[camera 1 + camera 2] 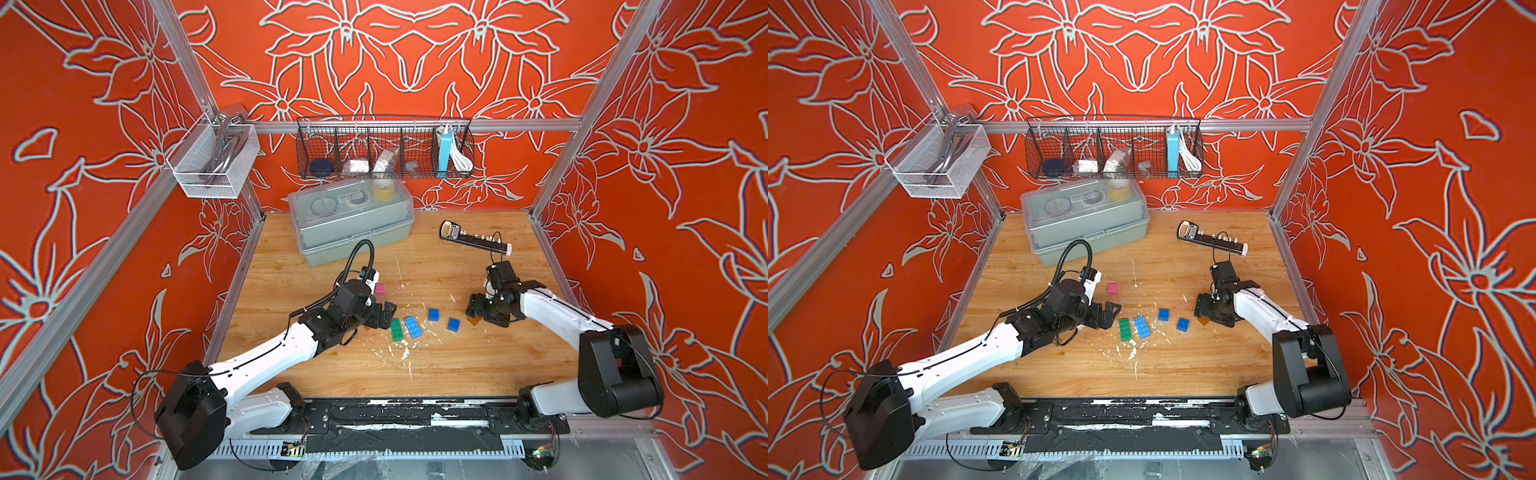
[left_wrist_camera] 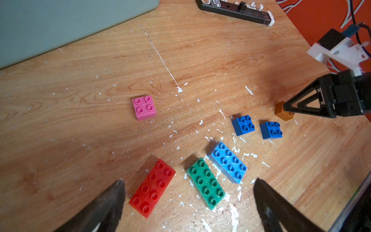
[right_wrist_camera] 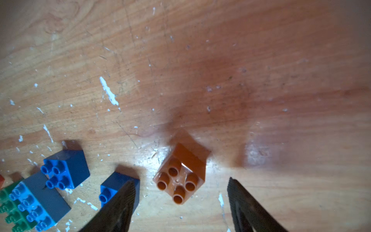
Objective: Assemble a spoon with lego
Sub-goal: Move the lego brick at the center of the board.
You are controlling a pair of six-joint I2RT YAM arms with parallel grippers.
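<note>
Red floral walls box in a wooden tabletop (image 1: pixel 332 374) speckled with white flecks, and the lego lies loose across its middle, with no two pieces joined, so the spoon is not begun.

What counts is on the right side. The right gripper (image 3: pixel 180 180) stands low over the brown brick (image 3: pixel 179 174) with its jaws parted and the brick between them. Neither finger seems to touch it. The brick is square and has no long axis, but it sits cornerwise to the jaws — I'd guess a squeeze meets its corners first and may twist it. One dark blue brick (image 3: pixel 118 187) lies just beside one finger, with the second dark blue brick (image 3: pixel 66 170) a little further off. Past the brown brick is bare wood, so there is room to lift clear.

The left gripper (image 2: pixel 188 180) hangs released and wide, above the red brick (image 2: pixel 152 187) and green brick (image 2: pixel 206 183), which lie at an angle to each other. The light blue brick (image 2: pixel 228 161) is just beyond the green, and the pink brick (image 2: pixel 144 107) sits apart — this arm is plainly nearer those.
</note>
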